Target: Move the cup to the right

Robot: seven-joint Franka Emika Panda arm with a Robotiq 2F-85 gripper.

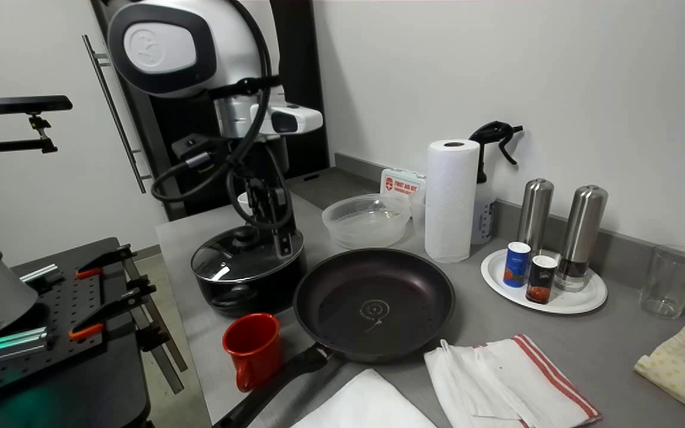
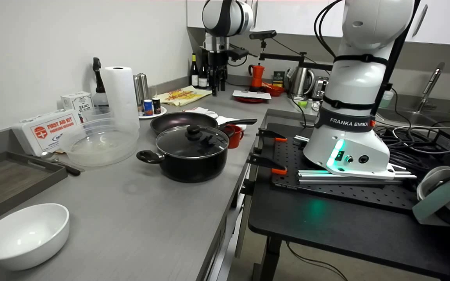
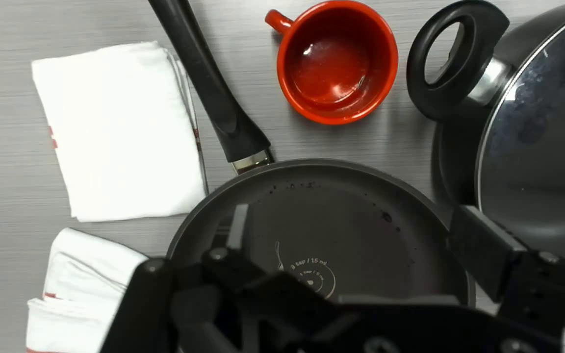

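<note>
The cup is a small bright red mug (image 1: 253,351) standing upright on the grey counter beside the frying pan's handle. It also shows in an exterior view (image 2: 234,141), partly behind the pot, and in the wrist view (image 3: 336,63), where it looks empty with its handle toward the upper left. My gripper (image 3: 358,230) is open, its fingers wide apart with nothing held. In the wrist view the fingers lie over the black frying pan (image 3: 341,211), apart from the cup. The gripper hangs above the counter in both exterior views (image 1: 283,244) (image 2: 219,88).
A black lidded pot (image 2: 193,168) stands close to the cup; its handle (image 3: 417,73) points at it. White towels (image 3: 115,137) lie beyond the pan handle (image 3: 209,83). A paper towel roll (image 1: 452,202), clear plastic bowl (image 1: 366,223) and plate with shakers (image 1: 491,267) stand near the wall.
</note>
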